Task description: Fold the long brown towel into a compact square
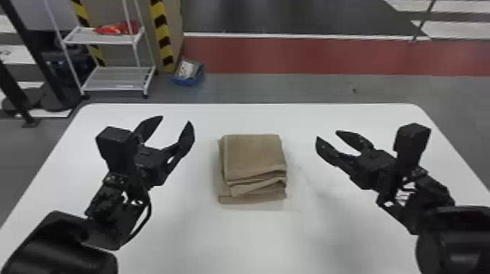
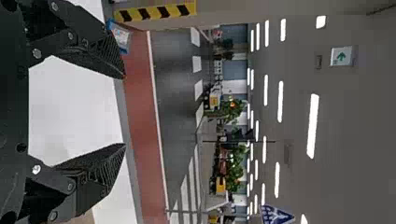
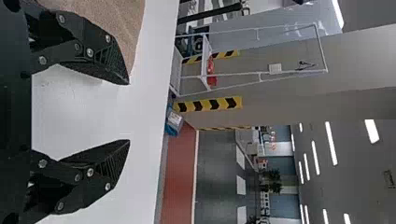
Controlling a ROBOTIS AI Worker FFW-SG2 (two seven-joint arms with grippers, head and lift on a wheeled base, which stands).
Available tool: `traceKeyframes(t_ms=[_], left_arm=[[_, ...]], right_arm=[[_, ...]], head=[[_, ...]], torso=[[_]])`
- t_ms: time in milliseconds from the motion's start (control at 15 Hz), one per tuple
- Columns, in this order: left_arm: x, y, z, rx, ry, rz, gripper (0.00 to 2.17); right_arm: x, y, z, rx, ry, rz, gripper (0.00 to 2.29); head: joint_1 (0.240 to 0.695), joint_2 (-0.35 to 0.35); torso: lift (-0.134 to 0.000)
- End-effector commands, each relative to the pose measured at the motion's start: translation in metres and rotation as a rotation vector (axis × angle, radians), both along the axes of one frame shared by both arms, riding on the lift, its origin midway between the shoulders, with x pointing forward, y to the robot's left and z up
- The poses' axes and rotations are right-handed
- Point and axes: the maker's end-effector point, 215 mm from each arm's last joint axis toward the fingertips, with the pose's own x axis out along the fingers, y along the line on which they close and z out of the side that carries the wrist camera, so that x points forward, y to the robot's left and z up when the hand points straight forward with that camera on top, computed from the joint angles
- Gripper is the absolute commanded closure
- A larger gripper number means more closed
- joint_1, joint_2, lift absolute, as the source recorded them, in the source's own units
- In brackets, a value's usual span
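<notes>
The brown towel (image 1: 253, 156) lies mid-table as a stacked, roughly square bundle, its layers uneven along the near edge, with one fold slanting. My left gripper (image 1: 175, 120) is open to the left of it, apart from the cloth. On the other side, my right gripper (image 1: 326, 134) is open too, not touching it. In the left wrist view the left gripper (image 2: 125, 111) has nothing between its fingers. The right wrist view has the right gripper (image 3: 129, 112) with a wide empty gap, and part of the towel (image 3: 126, 18) beyond one finger.
The white table (image 1: 255, 240) has its far edge beyond the towel. Past it on the floor stand a white wire shelf (image 1: 115, 78) with a red item on it and a blue bin (image 1: 188, 73), near a striped pillar.
</notes>
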Motion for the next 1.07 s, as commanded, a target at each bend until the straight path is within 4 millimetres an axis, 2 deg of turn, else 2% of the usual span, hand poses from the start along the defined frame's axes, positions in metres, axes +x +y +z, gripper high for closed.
traceKeyframes(t_ms=[0, 133, 400, 600, 867, 1000], left_arm=[[-0.004, 0.004, 0.011, -0.012, -0.058, 0.046, 0.07], [-0.01, 0.008, 0.005, -0.008, -0.063, 0.092, 0.07], [-0.033, 0.008, -0.006, 0.001, -0.049, 0.124, 0.07], [-0.047, 0.035, -0.003, 0.021, -0.051, 0.172, 0.07], [-0.059, 0.065, 0.006, 0.02, -0.057, 0.216, 0.07], [-0.065, 0.067, 0.004, 0.022, -0.051, 0.216, 0.07]], right_arm=[[-0.01, -0.003, 0.016, -0.021, -0.042, 0.009, 0.05], [-0.021, -0.007, 0.021, -0.012, -0.063, -0.006, 0.05], [-0.047, -0.003, 0.03, 0.052, -0.087, -0.04, 0.05], [-0.075, -0.011, 0.043, 0.102, -0.113, -0.102, 0.05], [-0.09, -0.024, 0.028, 0.112, -0.066, -0.147, 0.06], [-0.094, -0.028, 0.023, 0.114, -0.06, -0.163, 0.06]], head=[[0.695, -0.029], [0.695, -0.028], [0.695, -0.03], [0.695, -0.026], [0.695, 0.0], [0.695, 0.007]], torso=[[-0.124], [-0.124], [-0.124], [-0.124], [-0.124], [-0.124]])
